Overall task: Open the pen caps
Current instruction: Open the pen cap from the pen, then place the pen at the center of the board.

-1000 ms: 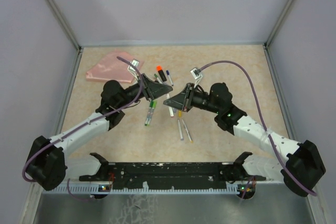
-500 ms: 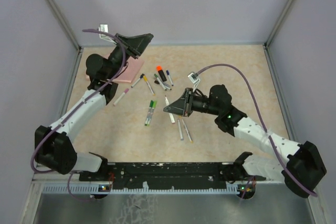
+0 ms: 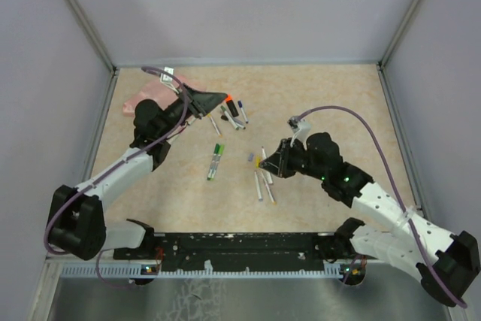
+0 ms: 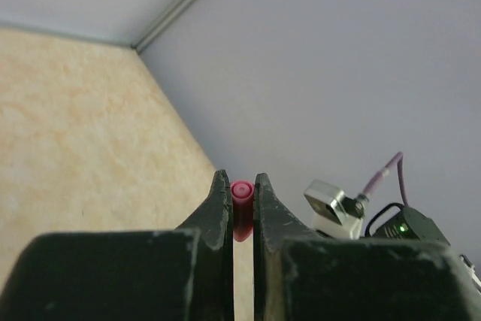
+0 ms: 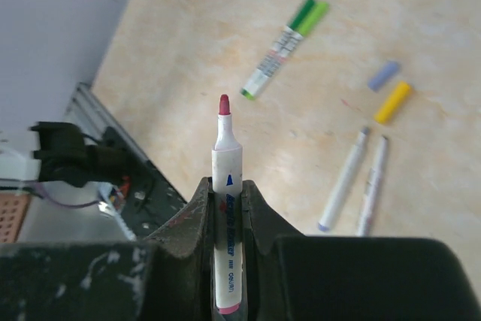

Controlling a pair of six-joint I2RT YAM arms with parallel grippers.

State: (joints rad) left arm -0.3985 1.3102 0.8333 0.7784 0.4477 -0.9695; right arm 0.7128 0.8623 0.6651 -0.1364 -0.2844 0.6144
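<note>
My left gripper is shut on a pink pen cap, held off the table; in the top view this gripper hangs by the pen cluster at the back. My right gripper is shut on a white pen whose pink tip is bare and points away from the fingers. From above, the right gripper sits low at table centre. Loose purple and yellow caps lie beside two uncapped white pens.
A pair of green pens lies left of centre. The pink pouch rests at the back left, partly under the left arm. Grey walls close in three sides, and a black rail runs along the near edge.
The two grippers, together at table centre a second ago, have parted. The left arm swung up to the back left, then came down by the pen cluster. The right arm pulled back and lower.
</note>
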